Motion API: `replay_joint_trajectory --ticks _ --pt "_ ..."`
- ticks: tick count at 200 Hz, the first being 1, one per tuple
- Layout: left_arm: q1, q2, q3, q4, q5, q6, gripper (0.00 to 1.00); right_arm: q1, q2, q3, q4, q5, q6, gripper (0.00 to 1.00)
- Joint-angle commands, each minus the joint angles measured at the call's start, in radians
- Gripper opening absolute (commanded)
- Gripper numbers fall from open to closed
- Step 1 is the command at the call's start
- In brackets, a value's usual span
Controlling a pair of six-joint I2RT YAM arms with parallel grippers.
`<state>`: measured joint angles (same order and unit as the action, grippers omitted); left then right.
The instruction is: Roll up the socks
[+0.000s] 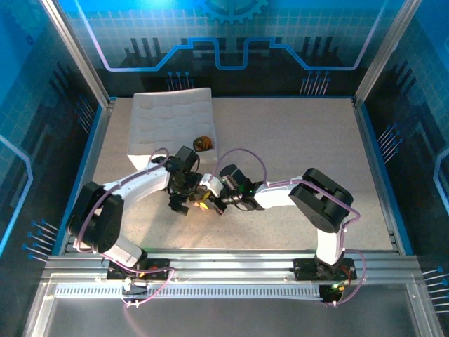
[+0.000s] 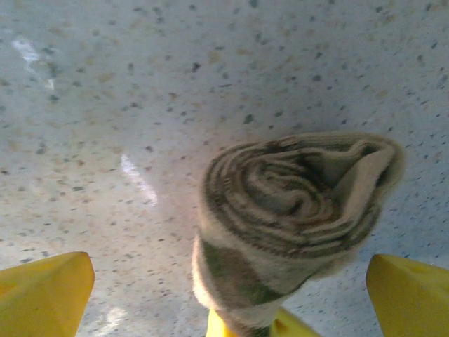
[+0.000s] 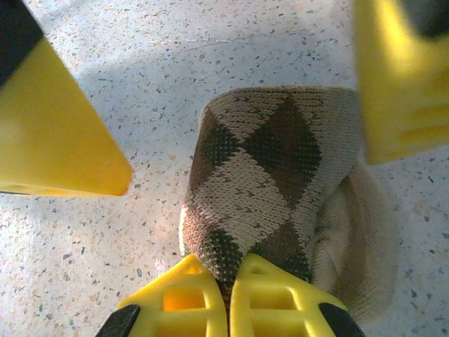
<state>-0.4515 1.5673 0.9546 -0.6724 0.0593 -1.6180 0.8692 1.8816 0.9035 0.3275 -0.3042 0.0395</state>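
My right end effector (image 3: 228,295) is pinching the rolled argyle sock (image 3: 266,161) on the worktop (image 2: 105,105); my left end effector (image 2: 231,281) is standing spread either side of it; farther off, the other sock (image 1: 203,144) is sitting rolled at the tray (image 1: 168,119) corner

Left-wrist cam: rolled argyle sock (image 2: 295,210) cut off at 6 o'clock; left gripper (image 2: 228,302) fingertips cropped at 5 and 7. Right-wrist cam: sock's near end hidden behind right gripper (image 3: 228,298). Top cam: brownish lump (image 1: 204,144) on white tray (image 1: 165,119) too small to ID.
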Motion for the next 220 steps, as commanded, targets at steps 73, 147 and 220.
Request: replay_joint_trajectory --ticks 73,147,220 --pt "-0.038 0.291 0.232 -0.15 0.1 0.126 0.99 -0.002 0.084 -0.048 -0.226 0.027 0.025 0.0" --pt "-0.069 0.332 0.25 -0.223 0.13 0.194 0.5 -0.006 0.071 -0.055 -0.232 0.048 0.023 0.0" --pt "-0.061 0.066 0.154 -0.22 0.097 0.133 0.07 -0.006 -0.083 -0.062 -0.223 0.11 0.042 0.19"
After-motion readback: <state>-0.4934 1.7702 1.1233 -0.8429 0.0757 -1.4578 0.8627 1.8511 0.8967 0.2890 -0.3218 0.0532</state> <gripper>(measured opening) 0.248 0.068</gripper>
